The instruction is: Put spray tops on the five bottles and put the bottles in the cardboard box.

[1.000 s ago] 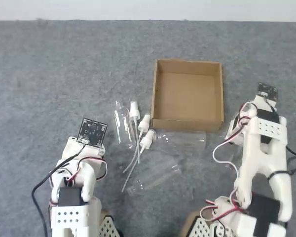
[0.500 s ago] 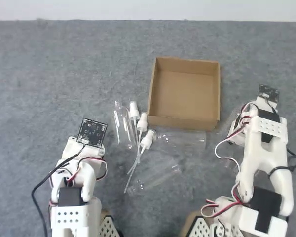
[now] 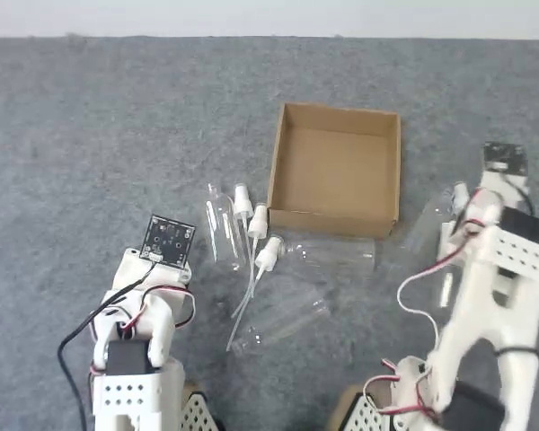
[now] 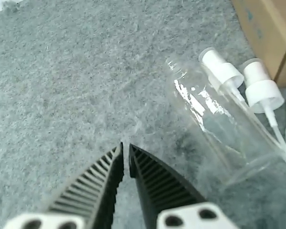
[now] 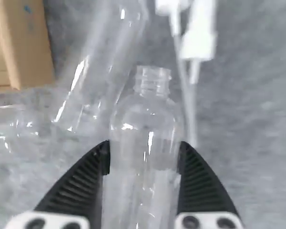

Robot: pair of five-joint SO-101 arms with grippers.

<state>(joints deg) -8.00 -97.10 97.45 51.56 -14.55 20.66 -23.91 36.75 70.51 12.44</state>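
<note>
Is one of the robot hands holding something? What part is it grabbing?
The right gripper holds a clear bottle by the sides of its body, below the open neck. The left gripper is shut with nothing in it.

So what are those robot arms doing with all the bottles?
The right gripper grips a clear bottle that has no top yet. The left gripper is shut and empty over the grey mat. The other bottles and spray tops lie loose beside the cardboard box, which holds nothing yet.

Grey felt tabletop (image 3: 90, 108), pale wall (image 3: 251, 18) behind
</note>
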